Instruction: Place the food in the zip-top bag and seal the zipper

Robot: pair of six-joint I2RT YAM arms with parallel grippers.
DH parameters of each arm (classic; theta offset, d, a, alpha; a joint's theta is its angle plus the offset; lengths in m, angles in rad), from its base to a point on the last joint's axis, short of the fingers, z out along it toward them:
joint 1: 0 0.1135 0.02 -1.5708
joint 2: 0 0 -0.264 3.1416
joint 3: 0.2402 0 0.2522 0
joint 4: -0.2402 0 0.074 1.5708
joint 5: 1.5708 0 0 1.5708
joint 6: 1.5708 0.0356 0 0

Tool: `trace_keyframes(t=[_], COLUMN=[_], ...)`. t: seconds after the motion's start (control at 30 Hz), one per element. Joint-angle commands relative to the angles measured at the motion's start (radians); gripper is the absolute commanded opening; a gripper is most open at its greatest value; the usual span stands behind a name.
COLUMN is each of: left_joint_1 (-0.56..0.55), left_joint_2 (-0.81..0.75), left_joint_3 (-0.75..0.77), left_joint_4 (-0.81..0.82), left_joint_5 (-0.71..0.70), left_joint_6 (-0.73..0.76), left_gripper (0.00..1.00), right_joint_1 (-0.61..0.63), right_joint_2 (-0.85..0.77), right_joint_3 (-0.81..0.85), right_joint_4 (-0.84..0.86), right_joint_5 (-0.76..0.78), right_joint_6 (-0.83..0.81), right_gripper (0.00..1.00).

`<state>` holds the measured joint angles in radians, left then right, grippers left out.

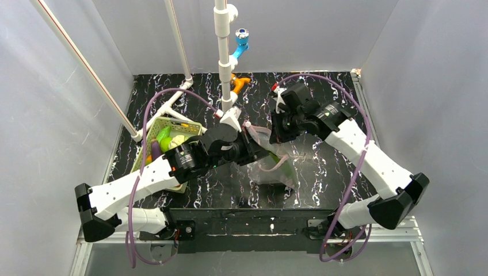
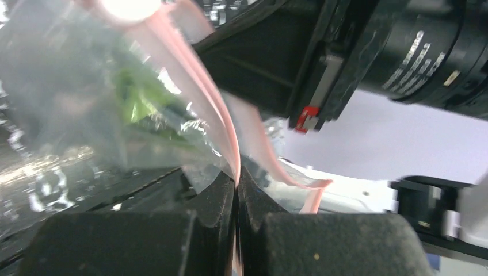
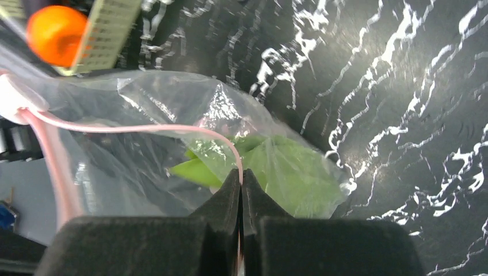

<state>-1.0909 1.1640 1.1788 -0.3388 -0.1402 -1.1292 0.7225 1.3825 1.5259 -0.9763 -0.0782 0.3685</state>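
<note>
Left jaws and right jaws each clamp the zipper [image 3: 144, 127] — bag [image 3: 149, 95] between them.

Pale grey walls [image 1: 52, 115] enclose a black marbled table [image 1: 322, 178].

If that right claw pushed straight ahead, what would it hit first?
The right gripper, shut on the zipper, would press into the zip-top bag and its green food; depth is unclear.

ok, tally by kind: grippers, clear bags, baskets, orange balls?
Black two-finger grippers: 2, left gripper and right gripper, both shut on pink zipper strip
Clear crinkly plastic bag: 1
Pale green slatted plastic basket: 1
Orange ball: 1
Total: 5
</note>
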Motion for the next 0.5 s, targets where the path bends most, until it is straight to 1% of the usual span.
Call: trace_keyframes(t=[0.0,0.03,0.07,0.1,0.13,0.23,0.33,0.4,0.47], left_joint_1=[-0.023,-0.025,-0.025,-0.024,-0.024,-0.024,-0.024,-0.024,-0.024], left_joint_2=[0.021,0.013,0.001,-0.013,-0.027,-0.077,-0.124,-0.144,-0.152], left_joint_3=[0.106,0.089,0.062,0.031,0.000,-0.085,-0.132,-0.144,-0.140], left_joint_4=[0.044,0.039,0.031,0.030,0.038,0.037,0.020,0.016,0.014], left_joint_5=[0.046,0.007,-0.033,-0.066,-0.095,-0.168,-0.221,-0.244,-0.255], left_joint_6=[0.015,0.012,-0.003,-0.017,-0.032,-0.098,-0.137,-0.147,-0.151], left_gripper=[0.00,0.00,0.00,0.00,0.00,0.00,0.00,0.00,0.00], right_joint_1=[0.028,0.028,0.028,0.028,0.028,0.028,0.028,0.032,0.054], right_joint_2=[-0.098,-0.101,-0.108,-0.117,-0.122,-0.151,-0.226,-0.311,-0.404], right_joint_3=[0.184,0.181,0.160,0.136,0.121,0.099,0.048,-0.034,-0.137], right_joint_4=[-0.007,-0.002,0.013,0.024,0.024,-0.005,-0.002,0.039,0.109], right_joint_5=[-0.067,-0.093,-0.111,-0.113,-0.105,-0.107,-0.232,-0.317,-0.338], right_joint_6=[-0.064,-0.074,-0.085,-0.096,-0.104,-0.139,-0.210,-0.262,-0.307], right_gripper=[0.07,0.15,0.25,0.32,0.36,0.53,0.69,0.82,0.90])
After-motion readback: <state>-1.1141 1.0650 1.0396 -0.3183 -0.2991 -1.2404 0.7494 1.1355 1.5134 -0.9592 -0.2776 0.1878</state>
